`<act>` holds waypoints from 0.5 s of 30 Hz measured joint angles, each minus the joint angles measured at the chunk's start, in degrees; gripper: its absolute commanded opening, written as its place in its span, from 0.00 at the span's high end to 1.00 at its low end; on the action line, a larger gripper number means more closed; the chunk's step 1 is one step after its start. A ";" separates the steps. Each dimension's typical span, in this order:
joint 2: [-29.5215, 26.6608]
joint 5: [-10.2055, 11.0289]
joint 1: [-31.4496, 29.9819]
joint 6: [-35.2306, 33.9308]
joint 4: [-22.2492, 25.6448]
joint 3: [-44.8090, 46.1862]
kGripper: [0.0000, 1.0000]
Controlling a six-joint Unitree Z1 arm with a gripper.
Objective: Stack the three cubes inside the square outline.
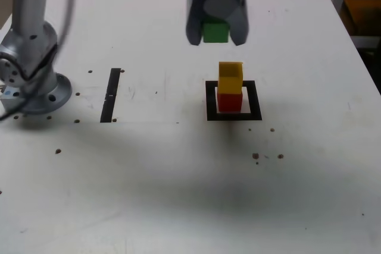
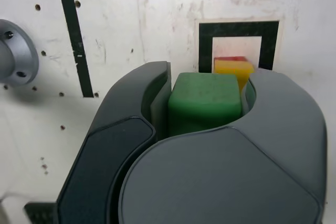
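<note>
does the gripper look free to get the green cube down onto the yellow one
Probably yes: the gripper, shut on the green cube, hangs above the yellow cube, whose top is bare, though offset toward the exterior view's left.

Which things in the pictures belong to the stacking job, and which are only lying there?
Job: green cube held in the shut gripper; yellow cube on the red cube; square outline.

Lying about: black tape strip; arm base; table.
</note>
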 measured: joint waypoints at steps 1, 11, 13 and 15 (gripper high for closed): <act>0.11 -0.18 0.69 0.47 0.39 -0.74 0.96; 1.07 -3.61 2.89 3.55 0.88 -0.67 0.96; 1.81 -4.53 2.94 3.90 0.85 -0.40 0.96; 2.25 -5.19 2.94 4.17 0.81 -0.10 0.96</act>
